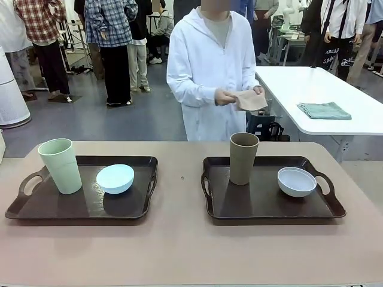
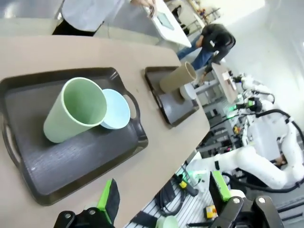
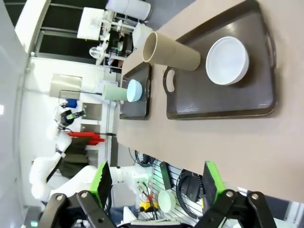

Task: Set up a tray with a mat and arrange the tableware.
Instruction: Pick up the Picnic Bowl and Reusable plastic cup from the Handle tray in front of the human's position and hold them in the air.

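Observation:
Two dark brown trays lie side by side on the tan table. The left tray (image 1: 72, 206) carries a pale green cup (image 1: 60, 165) and a light blue bowl (image 1: 115, 178). On the right tray (image 1: 257, 200) stand a brown cup (image 1: 243, 158) and a whitish-blue bowl (image 1: 296, 181). Behind the table a person in a white coat holds a tan mat (image 1: 250, 100) in both hands. My left gripper (image 2: 164, 194) hangs open above the near table edge, off the green cup (image 2: 76, 109). My right gripper (image 3: 156, 183) is open too, short of the right tray (image 3: 223, 102), with nothing between its fingers.
A white table at the back right bears a folded green cloth (image 1: 324, 110). A dark bag (image 1: 263, 127) sits just behind the tan table beside the person. Bare tabletop runs between the trays and along the near edge. Other people stand farther back.

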